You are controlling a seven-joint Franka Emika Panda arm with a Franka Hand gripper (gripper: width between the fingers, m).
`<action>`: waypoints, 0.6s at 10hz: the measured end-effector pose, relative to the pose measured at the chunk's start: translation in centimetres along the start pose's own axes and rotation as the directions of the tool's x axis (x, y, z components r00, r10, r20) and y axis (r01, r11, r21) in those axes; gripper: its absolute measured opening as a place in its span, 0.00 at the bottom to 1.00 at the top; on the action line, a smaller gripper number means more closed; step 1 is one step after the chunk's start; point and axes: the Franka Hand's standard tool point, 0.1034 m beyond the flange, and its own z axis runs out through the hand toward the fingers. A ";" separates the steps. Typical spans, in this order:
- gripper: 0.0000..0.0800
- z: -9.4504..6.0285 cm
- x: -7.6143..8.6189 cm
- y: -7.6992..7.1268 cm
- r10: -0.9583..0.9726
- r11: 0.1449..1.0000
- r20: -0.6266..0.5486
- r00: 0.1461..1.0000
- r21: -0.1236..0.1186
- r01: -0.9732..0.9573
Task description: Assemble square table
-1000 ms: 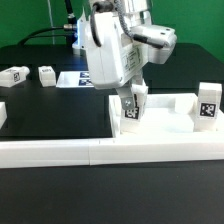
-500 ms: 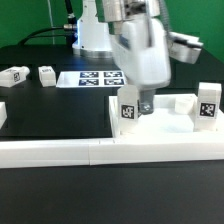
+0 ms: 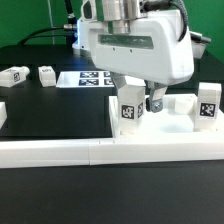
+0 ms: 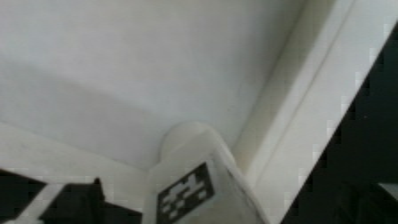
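The square tabletop point(image 3: 165, 128) is a flat white slab lying in the exterior view's right half. A short white tagged leg point(image 3: 128, 109) stands upright on it near its front left corner. My gripper point(image 3: 140, 104) is down around this leg, with one dark finger point(image 3: 155, 103) just clear of its right side. In the wrist view the leg point(image 4: 192, 185) runs between two dark fingers point(image 4: 57, 205), above the white slab point(image 4: 125, 70). The gripper point(image 4: 222, 205) is open around the leg. Another tagged leg point(image 3: 208, 103) stands at the slab's right edge.
Two more tagged legs point(image 3: 15, 75) point(image 3: 46, 75) lie at the back left. The marker board point(image 3: 85, 78) lies behind the slab. Long white border bars point(image 3: 90, 151) run along the front. A small white block point(image 3: 182, 102) sits right of my gripper.
The hand has turned about the upright leg, and its body now faces the camera broadside. The leg has stayed at about the same spot on the slab.
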 end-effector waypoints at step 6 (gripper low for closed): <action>0.47 -0.4 0.2 -0.5 -0.018 1.000 -0.010 1.000 -0.016 0.018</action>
